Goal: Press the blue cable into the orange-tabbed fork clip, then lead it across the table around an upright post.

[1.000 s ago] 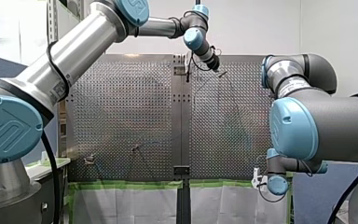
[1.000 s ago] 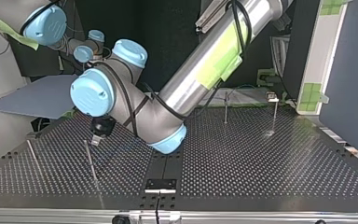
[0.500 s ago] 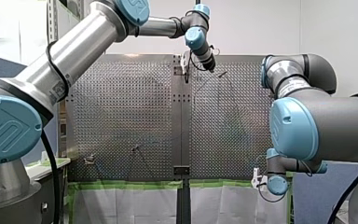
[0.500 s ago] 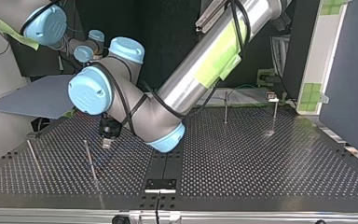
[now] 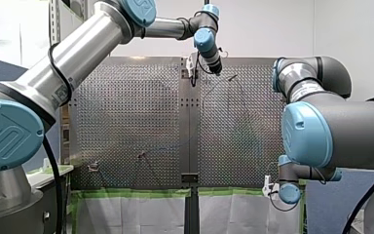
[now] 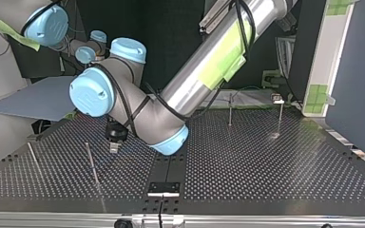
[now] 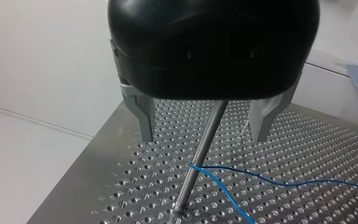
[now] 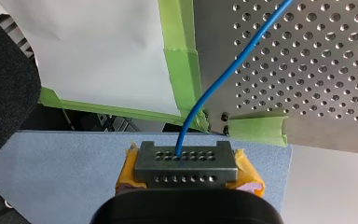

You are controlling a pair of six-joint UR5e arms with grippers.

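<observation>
Routing step, I judge: my left tool (image 7: 204,135) stands open and empty beside the upright post (image 7: 199,156), where the blue cable (image 7: 270,180) bends; my right tool (image 8: 186,169) grips its end. Next: lift clear without snagging.

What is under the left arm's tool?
An upright post beyond the open left tool, the blue cable reaching it over the table. The tool's body hides the post's top.

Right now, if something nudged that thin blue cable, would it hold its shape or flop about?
Probably floppy: the blue cable lies in loose waves and bends sharply at the post. Likely light: it arcs freely from my right gripper toward the table.
</observation>
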